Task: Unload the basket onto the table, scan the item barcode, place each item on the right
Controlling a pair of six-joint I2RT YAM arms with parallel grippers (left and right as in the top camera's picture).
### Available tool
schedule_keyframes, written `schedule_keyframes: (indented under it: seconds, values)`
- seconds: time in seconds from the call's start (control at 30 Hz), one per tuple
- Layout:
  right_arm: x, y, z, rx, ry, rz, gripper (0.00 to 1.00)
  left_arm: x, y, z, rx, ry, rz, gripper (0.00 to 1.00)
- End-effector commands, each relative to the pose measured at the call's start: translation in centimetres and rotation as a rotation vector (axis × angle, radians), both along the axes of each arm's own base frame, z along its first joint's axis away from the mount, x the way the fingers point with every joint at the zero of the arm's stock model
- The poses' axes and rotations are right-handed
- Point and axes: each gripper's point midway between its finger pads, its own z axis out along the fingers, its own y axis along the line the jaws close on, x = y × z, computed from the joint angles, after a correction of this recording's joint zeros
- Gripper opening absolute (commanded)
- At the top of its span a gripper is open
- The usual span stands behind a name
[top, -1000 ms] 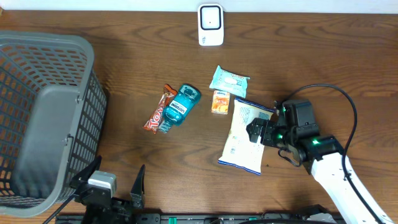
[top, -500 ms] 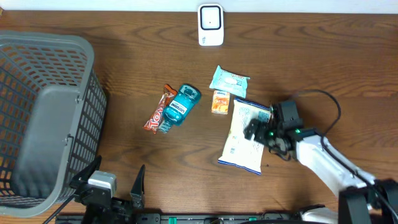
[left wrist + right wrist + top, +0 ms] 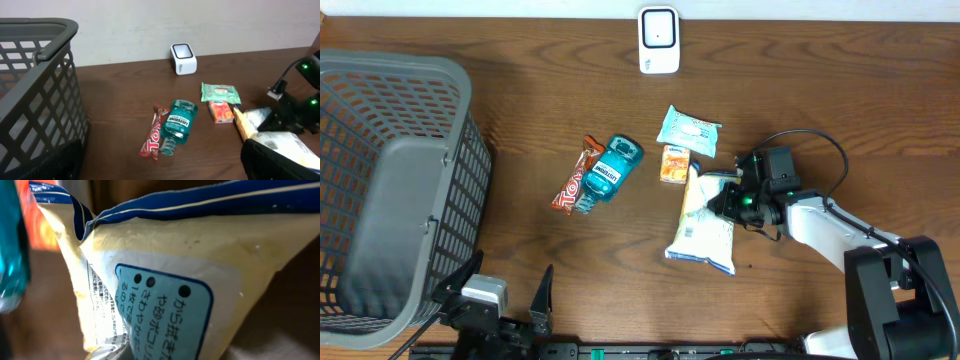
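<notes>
Dark wooden table (image 3: 520, 110) set against a pale wall (image 3: 125, 25).
The tabletop was dark brown wood with a clear grain, filling nearly the whole overhead view. Behind its far edge rose a plain off-white wall. The light was soft and even, leaving a faint sheen on the wood.

The pack of cleaning wipes overflows the right wrist view's edges, and the basket (image 3: 410, 65) is cropped at overhead's left.

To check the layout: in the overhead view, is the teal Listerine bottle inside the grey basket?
No, the Listerine bottle lies on the wooden table next to a candy bar, outside the basket.
</notes>
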Motion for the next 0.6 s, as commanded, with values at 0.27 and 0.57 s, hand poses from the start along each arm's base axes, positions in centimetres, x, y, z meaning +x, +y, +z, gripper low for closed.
schedule_keyframes:
  seconds: [0.27,0.57]
  values:
    - [-0.9,0.4,15.3,0.155,-0.548,0.203,0.01,0.0,0.0,0.1,-0.003,-0.003,-0.001,1.0]
    - [-2.5,-1.1,23.7,0.085,-0.887,0.161,0.02,0.0,0.0,0.1,-0.003,-0.003,-0.001,1.0]
